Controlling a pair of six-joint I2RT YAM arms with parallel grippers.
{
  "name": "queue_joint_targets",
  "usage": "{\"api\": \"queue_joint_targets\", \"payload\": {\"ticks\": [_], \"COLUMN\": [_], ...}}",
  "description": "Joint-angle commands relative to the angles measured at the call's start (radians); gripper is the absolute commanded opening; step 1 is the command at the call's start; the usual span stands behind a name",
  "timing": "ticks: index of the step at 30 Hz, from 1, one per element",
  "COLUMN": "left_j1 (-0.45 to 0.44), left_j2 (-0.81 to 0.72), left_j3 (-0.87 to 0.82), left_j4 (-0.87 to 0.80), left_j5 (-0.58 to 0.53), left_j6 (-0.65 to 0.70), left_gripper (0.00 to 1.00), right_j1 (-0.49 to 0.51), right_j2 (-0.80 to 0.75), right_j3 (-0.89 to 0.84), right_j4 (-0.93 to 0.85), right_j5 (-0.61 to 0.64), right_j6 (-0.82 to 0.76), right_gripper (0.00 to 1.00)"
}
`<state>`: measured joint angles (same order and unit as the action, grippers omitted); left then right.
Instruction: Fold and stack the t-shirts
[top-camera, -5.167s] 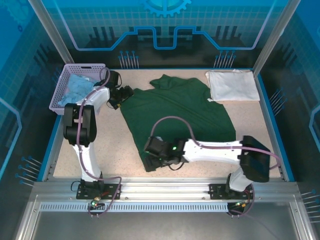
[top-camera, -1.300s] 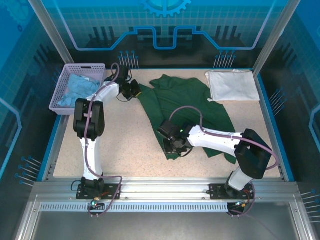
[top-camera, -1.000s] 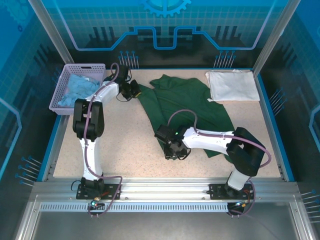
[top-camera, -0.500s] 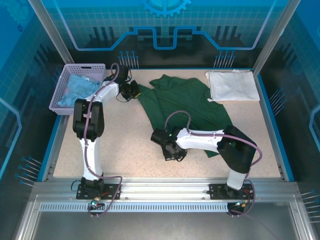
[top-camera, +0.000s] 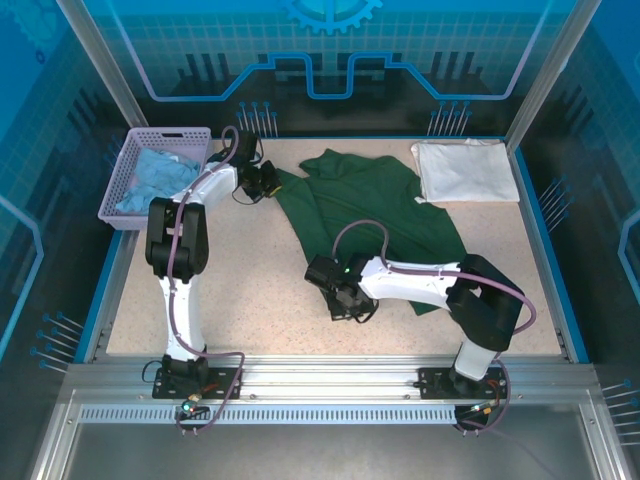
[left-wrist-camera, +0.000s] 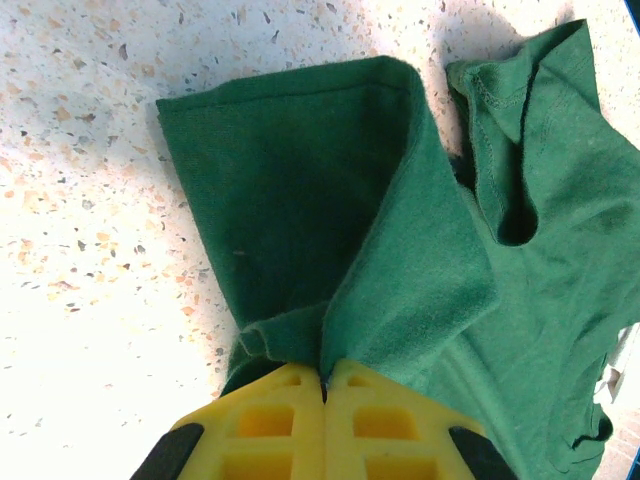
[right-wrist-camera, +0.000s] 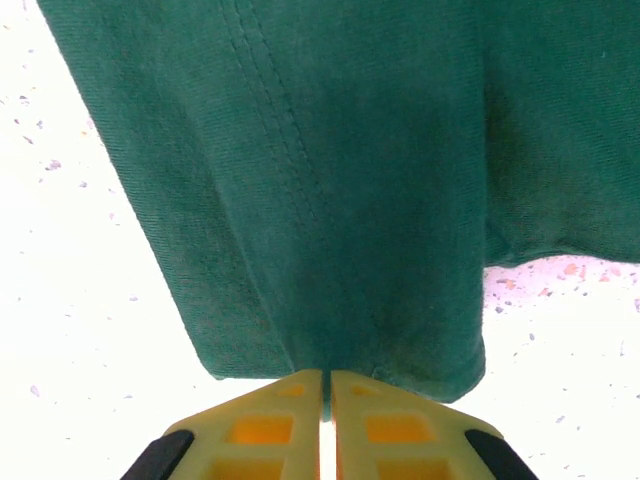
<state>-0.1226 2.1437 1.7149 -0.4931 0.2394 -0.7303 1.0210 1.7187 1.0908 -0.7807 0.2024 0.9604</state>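
The left pincer (left-wrist-camera: 325, 372) is pressed together on a bunched fold of the dark green t-shirt (left-wrist-camera: 400, 250), which spreads out ahead of it on the worktop (left-wrist-camera: 90, 150). The right pincer (right-wrist-camera: 326, 375) pinches the same shirt's hem. The white t-shirt (top-camera: 465, 170) lies well beyond the right pincer.

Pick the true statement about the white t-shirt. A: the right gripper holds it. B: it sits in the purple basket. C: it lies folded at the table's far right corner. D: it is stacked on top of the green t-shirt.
C: the white t-shirt lies folded flat at the far right corner of the table, while the purple basket holds light blue cloth.
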Motion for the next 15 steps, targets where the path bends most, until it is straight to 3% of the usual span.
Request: {"api": "queue_joint_targets", "payload": {"ticks": [1,3,4,9,15], "left_j1": [-0.002,-0.002,-0.002,-0.002,-0.002], "left_j2": [-0.044,-0.046,-0.045,-0.044,-0.043], "left_j3": [0.026,0.026,0.026,0.024,0.024], "left_j4": [-0.026,-0.025,-0.025,-0.025,-0.023], "left_j5": [-0.009,-0.01,-0.009,-0.009,-0.007], "left_j6": [0.015,0.016,0.015,0.017,0.015], "left_gripper": [0.0,0.0,0.0,0.0,0.0], "right_j1": [0.005,0.004,0.004,0.005,0.005], "right_j2": [0.001,0.013,0.021,0.048,0.073], "right_j3": [-0.02,-0.016,-0.013,-0.005,-0.003], "right_j4": [-0.003,-0.008,-0.008,-0.005,0.002], "right_j5": [0.006,0.009,0.009,0.011,0.012], "right_j6": [0.007,0.006,0.004,0.0,-0.005], "right_gripper": [0.15,0.31,0.32,0.34,0.25]}}
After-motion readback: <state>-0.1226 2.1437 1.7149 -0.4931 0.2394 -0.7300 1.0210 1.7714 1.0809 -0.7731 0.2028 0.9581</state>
